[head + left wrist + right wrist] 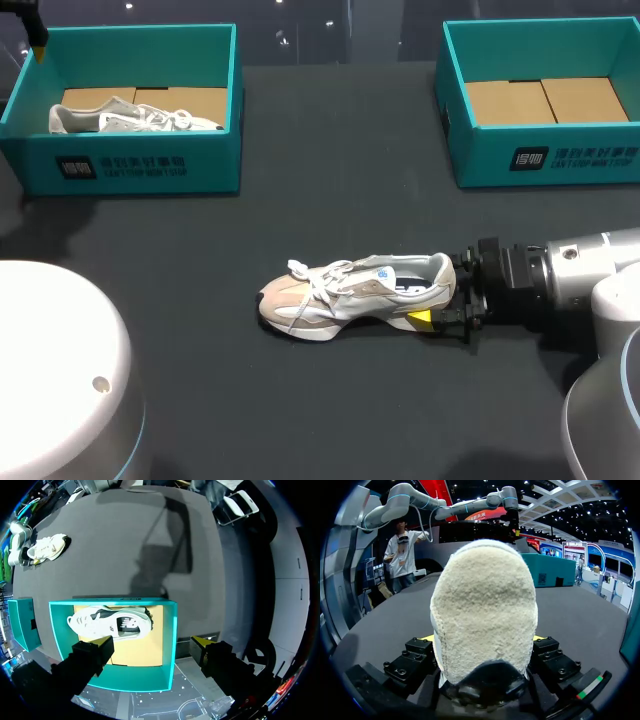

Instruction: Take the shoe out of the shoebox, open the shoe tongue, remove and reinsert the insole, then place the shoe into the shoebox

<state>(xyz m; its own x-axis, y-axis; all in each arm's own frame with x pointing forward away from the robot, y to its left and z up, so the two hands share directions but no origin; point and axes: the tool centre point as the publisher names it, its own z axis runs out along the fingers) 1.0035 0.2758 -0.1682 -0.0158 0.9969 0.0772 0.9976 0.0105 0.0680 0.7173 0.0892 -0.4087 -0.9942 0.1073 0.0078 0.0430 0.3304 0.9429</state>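
A beige and white shoe [350,290] stands on its sole in the middle of the dark table, toe to the left. My right gripper [448,300] is at its heel. In the right wrist view the fuzzy heel [485,605] fills the space between the fingers, which press on it from both sides. My left gripper [151,647] hangs open high above the left teal shoebox [140,165], its yellow tip [37,45] showing at the far left. A second white shoe [110,622] lies inside that box [170,630].
A second teal shoebox [545,160] with a bare cardboard floor stands at the back right. A white rounded robot part [50,370] fills the front left corner. Dark tabletop lies between the boxes and around the shoe.
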